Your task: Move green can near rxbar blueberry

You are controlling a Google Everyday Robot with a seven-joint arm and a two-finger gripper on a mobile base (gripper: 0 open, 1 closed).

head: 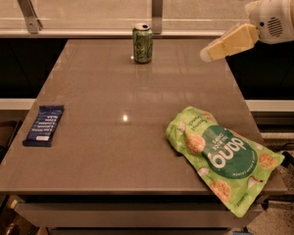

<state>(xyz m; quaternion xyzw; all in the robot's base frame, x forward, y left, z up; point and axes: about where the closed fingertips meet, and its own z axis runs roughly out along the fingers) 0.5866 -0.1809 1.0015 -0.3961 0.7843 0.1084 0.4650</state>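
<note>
The green can (142, 43) stands upright near the far edge of the table, about at its middle. The rxbar blueberry (44, 125) lies flat at the table's left edge, well in front of and left of the can. My gripper (208, 54) hangs at the upper right, above the table's far right corner and to the right of the can, apart from it. It holds nothing that I can see.
A large lime-green chip bag (221, 153) lies at the front right and overhangs the table's (112, 97) corner. A glass rail with metal posts (157, 4) runs behind the far edge.
</note>
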